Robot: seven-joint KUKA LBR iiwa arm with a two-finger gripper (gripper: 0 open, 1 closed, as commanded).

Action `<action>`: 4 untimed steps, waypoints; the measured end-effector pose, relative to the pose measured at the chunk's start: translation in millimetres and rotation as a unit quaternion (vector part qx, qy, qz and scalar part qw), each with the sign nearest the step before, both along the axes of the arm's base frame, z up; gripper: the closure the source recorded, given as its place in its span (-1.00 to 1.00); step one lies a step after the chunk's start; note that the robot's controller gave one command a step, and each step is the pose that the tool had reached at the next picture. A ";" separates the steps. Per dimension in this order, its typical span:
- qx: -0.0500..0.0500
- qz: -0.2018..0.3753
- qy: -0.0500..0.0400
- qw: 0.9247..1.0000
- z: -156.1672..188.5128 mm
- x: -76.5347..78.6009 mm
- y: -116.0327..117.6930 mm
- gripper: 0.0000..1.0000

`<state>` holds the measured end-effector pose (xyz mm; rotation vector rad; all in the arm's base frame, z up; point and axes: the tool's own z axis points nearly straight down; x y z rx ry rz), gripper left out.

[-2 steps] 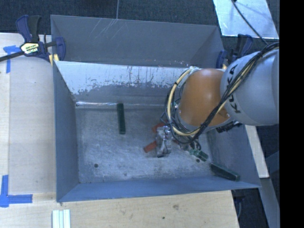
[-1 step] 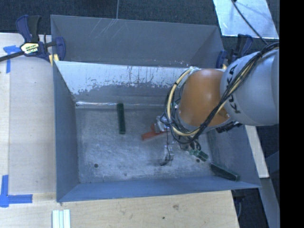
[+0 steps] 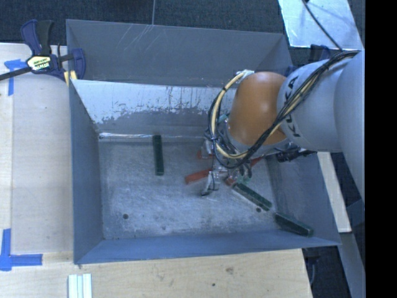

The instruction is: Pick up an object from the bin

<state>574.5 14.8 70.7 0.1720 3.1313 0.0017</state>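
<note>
My gripper (image 3: pixel 209 187) is low over the middle of the bin floor, under the orange wrist cover. A small red thing (image 3: pixel 195 178), flat and elongated, lies on the floor right at its left side; whether the two touch I cannot tell. Another bit of red (image 3: pixel 204 154) shows just above it, partly hidden by the wrist. A dark green bar (image 3: pixel 252 197) lies slanted just to the right of the gripper.
A second dark green bar (image 3: pixel 158 155) lies upright in the picture at the left middle of the floor. A third one (image 3: pixel 293 225) rests against the right wall near the front corner. The arm and its cables cover the bin's right back part.
</note>
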 end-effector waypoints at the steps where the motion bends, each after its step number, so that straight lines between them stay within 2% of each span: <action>1: 0.000 0.000 -0.003 1.000 3.6 2.0 0.1 1.00; 2: 0.000 -0.001 0.001 1.000 0.0 -0.9 -0.1 -1.00; 3: -0.001 -0.141 -0.001 0.990 7.6 37.0 -85.1 -1.00; 4: 0.000 -0.139 -0.001 0.990 8.1 37.3 -82.3 1.00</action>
